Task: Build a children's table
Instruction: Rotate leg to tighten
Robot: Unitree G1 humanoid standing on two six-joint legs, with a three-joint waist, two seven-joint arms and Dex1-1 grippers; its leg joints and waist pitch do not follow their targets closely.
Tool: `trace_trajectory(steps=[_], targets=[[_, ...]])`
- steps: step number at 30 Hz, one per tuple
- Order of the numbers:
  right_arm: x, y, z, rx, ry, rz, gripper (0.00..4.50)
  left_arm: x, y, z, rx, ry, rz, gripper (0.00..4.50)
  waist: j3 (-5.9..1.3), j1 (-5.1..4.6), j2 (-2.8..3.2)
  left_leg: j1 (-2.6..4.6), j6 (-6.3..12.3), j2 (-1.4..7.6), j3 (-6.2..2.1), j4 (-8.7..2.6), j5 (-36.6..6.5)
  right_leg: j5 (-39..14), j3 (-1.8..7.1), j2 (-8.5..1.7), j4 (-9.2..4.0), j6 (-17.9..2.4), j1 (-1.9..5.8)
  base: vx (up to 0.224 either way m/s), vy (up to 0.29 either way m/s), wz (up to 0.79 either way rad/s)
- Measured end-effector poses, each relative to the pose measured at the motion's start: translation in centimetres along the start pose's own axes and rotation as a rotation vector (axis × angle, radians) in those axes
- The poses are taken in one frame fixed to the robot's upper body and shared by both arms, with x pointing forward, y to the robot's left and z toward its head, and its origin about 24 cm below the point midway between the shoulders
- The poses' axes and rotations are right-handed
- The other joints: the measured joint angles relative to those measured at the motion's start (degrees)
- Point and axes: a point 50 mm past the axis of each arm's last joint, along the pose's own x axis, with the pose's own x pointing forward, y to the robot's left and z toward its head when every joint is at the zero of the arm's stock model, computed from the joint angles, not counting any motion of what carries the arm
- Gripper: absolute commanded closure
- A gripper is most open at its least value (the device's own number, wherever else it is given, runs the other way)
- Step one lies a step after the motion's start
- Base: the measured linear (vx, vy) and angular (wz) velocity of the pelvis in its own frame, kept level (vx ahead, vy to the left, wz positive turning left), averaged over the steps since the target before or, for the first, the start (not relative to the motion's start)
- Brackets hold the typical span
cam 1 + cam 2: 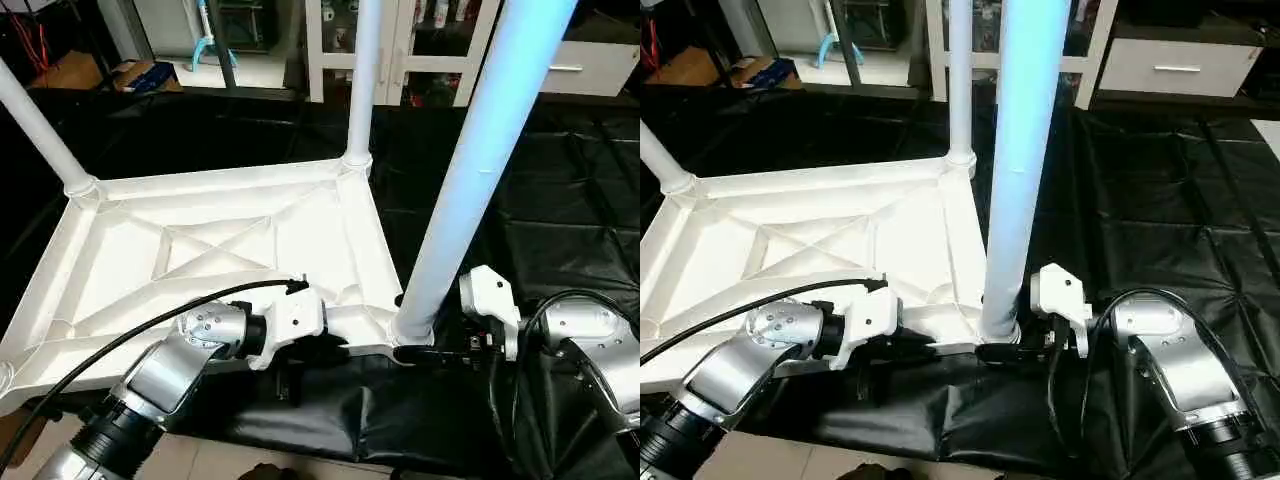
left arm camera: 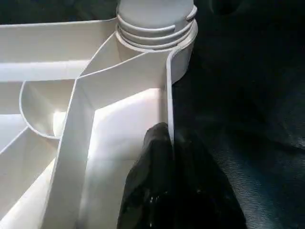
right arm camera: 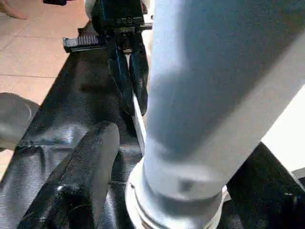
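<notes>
The white tabletop (image 1: 210, 250) lies upside down on a black mat, its X-ribs facing up. Three white legs stand in its corner sockets: far left (image 1: 35, 125), far right (image 1: 362, 80) and near right (image 1: 480, 170). My left gripper (image 2: 171, 143) is shut on the tabletop's near rim, just left of the near-right socket. My right gripper (image 1: 425, 352) is at the base of the near-right leg. It stands open, with one black finger (image 3: 81, 181) a little off the leg's collar. The other finger is hidden behind the leg.
The black mat (image 1: 560, 200) spreads to the right and behind the tabletop. White cabinets (image 1: 400, 60) and a drawer unit (image 1: 1180, 65) stand at the back. A cardboard box (image 1: 140, 75) sits far left. Tiled floor (image 1: 230, 460) shows at the near edge.
</notes>
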Motion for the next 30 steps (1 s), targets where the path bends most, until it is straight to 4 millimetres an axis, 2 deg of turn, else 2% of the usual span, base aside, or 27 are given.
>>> trace_trajectory(steps=[15, 25, 28, 30], targets=[[-0.4, -0.4, -0.3, 0.028, -0.013, 0.014, 2.56, 0.1, -0.3, 0.1, 0.001, -0.002, -0.004, 4.5, -0.21, 0.21, -0.04, -0.04, 0.26, 0.0, -0.04, 0.04, 0.2, 0.0, -0.05, 0.0, 0.06, 0.0, 0.04, 0.0, 0.0, 0.0], [-0.3, -0.5, -0.5, 0.05, -0.03, 0.004, 2.6, 0.0, -0.3, 0.0, -0.005, 0.002, -0.004, 4.5, -0.25, 0.13, -0.09, -0.04, 0.26, 0.01, -0.05, 0.05, 0.2, 0.0, -0.06, 0.0, 0.06, 0.0, 0.06, 0.0, 0.0, 0.0], [0.6, -1.0, -0.9, 0.08, -0.062, -0.077, 2.61, -0.2, 0.1, -0.2, -0.018, 0.008, 0.037, 4.5, -0.34, -0.29, -0.28, 0.0, 0.03, 0.02, -0.08, 0.1, 0.0, 0.0, -0.07, 0.01, 0.11, 0.0, 0.06, 0.0, 0.0, 0.0], [1.8, -2.1, -1.0, 0.112, -0.083, -0.213, 2.61, 0.0, 1.1, -0.3, -0.031, 0.018, 0.118, 4.5, -0.35, -1.09, -0.56, 0.01, -0.14, 0.02, -0.18, 0.12, 0.1, 0.0, -0.11, 0.02, 0.09, 0.0, 0.03, -0.028, 0.001, -0.03]])
